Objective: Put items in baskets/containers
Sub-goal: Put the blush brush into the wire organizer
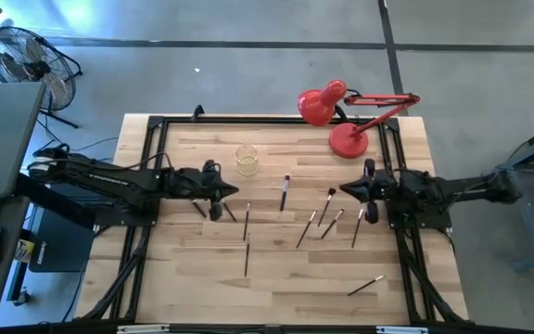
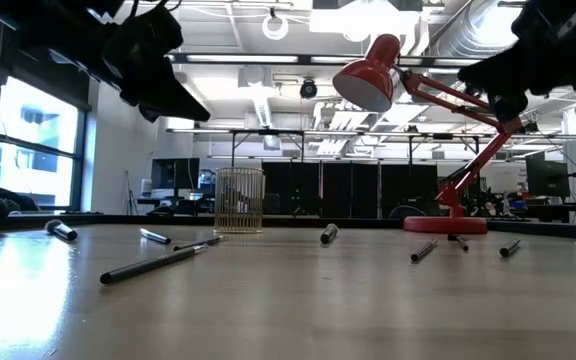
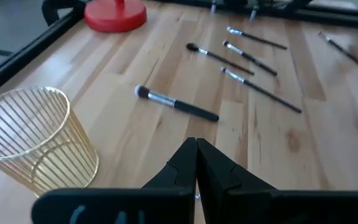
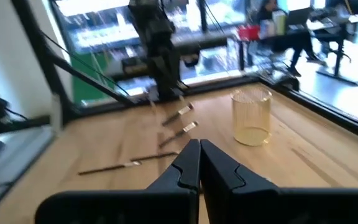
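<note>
Your left gripper (image 1: 219, 193) hangs above the table, fingers pressed together, holding nothing. Your right gripper (image 1: 363, 189) is likewise closed and empty near the red lamp (image 1: 346, 111). The gold wire cup (image 1: 247, 160) stands empty near the left gripper. The brushes (image 1: 286, 193) lie scattered across the wooden table (image 1: 276, 278).

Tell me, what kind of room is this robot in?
Probably a big lab or workshop. The low view shows exposed ceiling ducts and rows of desks with monitors behind the wooden table, and a floor fan stands on bare concrete.
</note>
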Available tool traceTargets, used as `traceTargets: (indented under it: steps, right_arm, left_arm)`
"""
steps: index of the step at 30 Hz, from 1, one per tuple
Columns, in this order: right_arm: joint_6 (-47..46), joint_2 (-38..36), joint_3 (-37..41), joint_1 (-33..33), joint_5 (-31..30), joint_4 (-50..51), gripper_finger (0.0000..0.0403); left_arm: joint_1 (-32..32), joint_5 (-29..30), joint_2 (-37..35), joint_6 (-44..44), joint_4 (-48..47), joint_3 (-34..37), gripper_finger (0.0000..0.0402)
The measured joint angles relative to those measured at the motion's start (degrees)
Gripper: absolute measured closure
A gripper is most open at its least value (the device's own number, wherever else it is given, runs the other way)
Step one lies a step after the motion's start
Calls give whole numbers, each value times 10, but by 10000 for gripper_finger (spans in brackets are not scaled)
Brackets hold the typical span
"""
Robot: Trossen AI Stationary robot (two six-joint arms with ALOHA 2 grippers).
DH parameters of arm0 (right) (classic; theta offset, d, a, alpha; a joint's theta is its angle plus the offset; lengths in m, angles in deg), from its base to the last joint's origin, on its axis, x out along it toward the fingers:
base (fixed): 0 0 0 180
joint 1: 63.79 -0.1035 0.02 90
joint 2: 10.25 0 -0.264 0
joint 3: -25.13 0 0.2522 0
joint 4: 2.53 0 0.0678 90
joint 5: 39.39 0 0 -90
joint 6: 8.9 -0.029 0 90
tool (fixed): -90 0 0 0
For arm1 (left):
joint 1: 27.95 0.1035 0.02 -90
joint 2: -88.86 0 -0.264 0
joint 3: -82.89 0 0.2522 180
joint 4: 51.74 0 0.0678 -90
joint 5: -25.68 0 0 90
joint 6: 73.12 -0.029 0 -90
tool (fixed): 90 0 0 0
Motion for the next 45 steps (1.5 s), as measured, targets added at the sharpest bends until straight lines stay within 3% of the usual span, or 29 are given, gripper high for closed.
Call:
traceTargets:
  steps: [8, 13, 24, 29, 34, 41, 45]
  right_arm:
    - [61, 301, -180, -36, -74, 1, 402]
    - [30, 466, -305, -29, -92, 17, 402]
    - [-106, 719, -592, 29, -120, 254, 402]
    - [-205, 818, -718, 56, -135, 398, 402]
    - [-356, 897, -799, 86, -102, 532, 396]
    - [-512, 945, -796, 115, -17, 566, 340]
    - [-555, 947, -776, 117, -4, 557, 301]
  left_arm:
    - [0, -6, -68, -2, 0, 35, 401]
    - [0, -26, -130, -2, -4, 64, 401]
    - [0, -43, -271, -2, -16, 111, 401]
    - [0, -43, -298, -2, -48, 111, 401]
    - [0, -46, -302, -2, -75, 111, 401]
    - [0, -81, -302, -2, -103, 111, 401]
    - [0, -104, -302, -2, -111, 111, 401]
